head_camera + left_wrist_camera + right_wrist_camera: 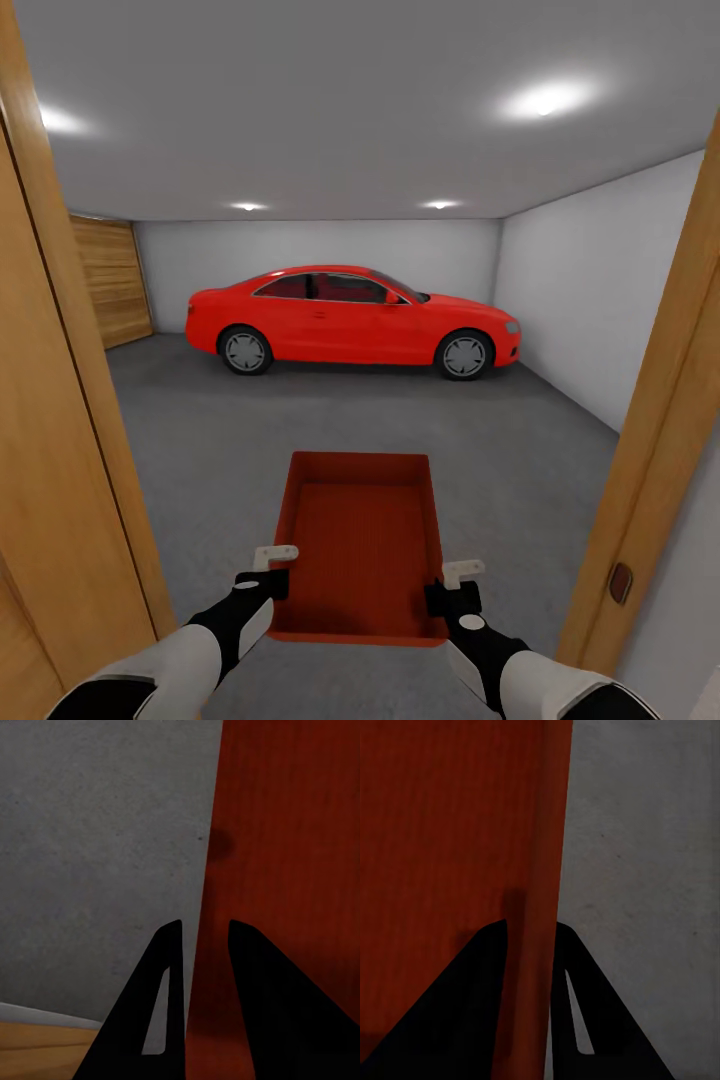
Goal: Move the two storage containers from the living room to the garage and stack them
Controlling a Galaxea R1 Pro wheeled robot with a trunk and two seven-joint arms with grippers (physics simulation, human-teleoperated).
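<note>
One orange-red storage container (362, 540) hangs in front of me, held level above the garage floor (220, 450) between both arms. My left gripper (272, 570) is shut on its left wall, and my right gripper (452, 585) is shut on its right wall. The left wrist view has the dark fingers (169, 1005) straddling the container wall (292, 855) over grey concrete. In the right wrist view the fingers (566, 1012) clamp the wall (540, 907) the same way. The bin is empty.
I stand in a wooden doorway: door frame (60, 480) at left, jamb (650, 480) at right. A red car (350, 318) is parked across the far garage. A wood-panelled door wall (110, 285) is at far left, a white wall (600, 290) at right.
</note>
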